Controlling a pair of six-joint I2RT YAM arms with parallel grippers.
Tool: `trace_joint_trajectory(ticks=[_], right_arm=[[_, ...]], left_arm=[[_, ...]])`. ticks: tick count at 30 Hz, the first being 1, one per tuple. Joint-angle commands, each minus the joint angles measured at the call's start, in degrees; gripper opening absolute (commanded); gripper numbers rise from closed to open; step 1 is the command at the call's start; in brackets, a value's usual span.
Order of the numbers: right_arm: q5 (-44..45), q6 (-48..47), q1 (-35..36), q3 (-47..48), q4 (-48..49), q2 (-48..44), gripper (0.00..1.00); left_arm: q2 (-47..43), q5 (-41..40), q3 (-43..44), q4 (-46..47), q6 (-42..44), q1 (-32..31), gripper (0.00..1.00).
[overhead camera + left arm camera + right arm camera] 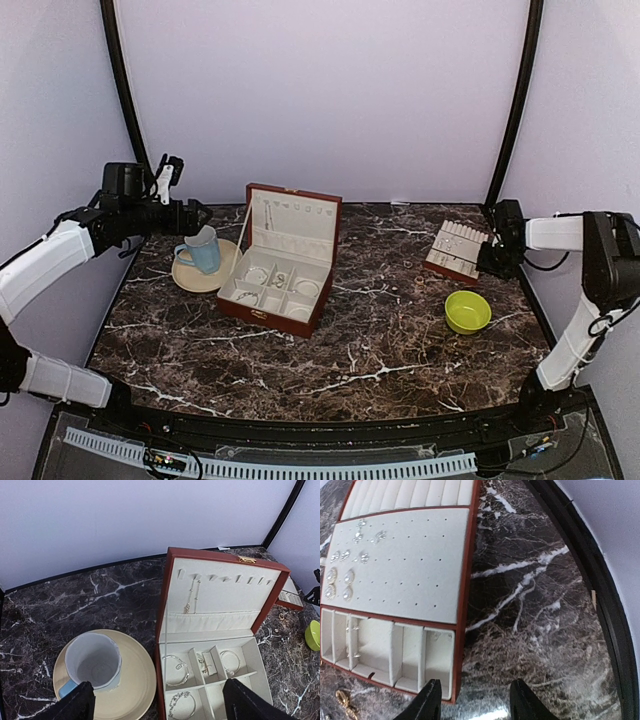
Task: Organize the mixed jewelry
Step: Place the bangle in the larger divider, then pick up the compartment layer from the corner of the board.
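The left end effector (160,707) hangs open near the mug (92,662). The right end effector (477,702), open and empty, is at the tray (410,565) corner. In front of the tray, to the left, lies loose jewelry (344,701): centre over one piece, pinch low.

On the dark marbled stone tabletop (380,340), a reddish-brown cream-lined hinged box (265,315) sits left of centre, with silvery hoop bracelets (180,666) in its compartments and thin chains (189,605) on its upright lid behind. To its left, a pale blue ceramic mug (203,255) stands on a round cream plate (200,283). At right rear lies a flat cream slotted tray (455,245) bearing small silvery studs (364,557), and a lime-green round bowl (468,312) lies before it.
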Motion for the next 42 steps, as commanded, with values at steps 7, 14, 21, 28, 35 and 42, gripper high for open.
trace_joint_trajectory(ticks=[7, 14, 21, 28, 35, 42], right_arm=[[-3.90, -4.37, -0.40, 6.85, 4.64, 8.51, 0.39], [-2.70, -2.86, -0.45, 6.34, 3.77, 9.14, 0.33], [-1.96, -2.17, -0.40, 3.63, 3.68, 7.51, 0.23], [-1.81, -2.11, -0.44, 2.84, 3.82, 7.10, 0.17], [-1.83, -1.98, -0.44, 2.35, 3.99, 6.78, 0.06], [-1.84, -2.79, -0.41, 3.16, 3.56, 5.68, 0.00]], left_arm=[[3.59, -1.81, 0.29, -0.30, 2.11, 0.53, 0.92], [4.82, -1.09, 0.72, -0.65, 2.38, 0.61, 0.91], [4.86, -1.22, 0.68, -0.62, 2.60, 0.64, 0.92], [4.75, -1.06, 0.75, -0.61, 2.60, 0.64, 0.91], [4.59, -0.73, 0.62, -0.46, 2.53, 0.64, 0.91], [3.89, -0.70, 0.42, -0.48, 2.52, 0.64, 0.91]])
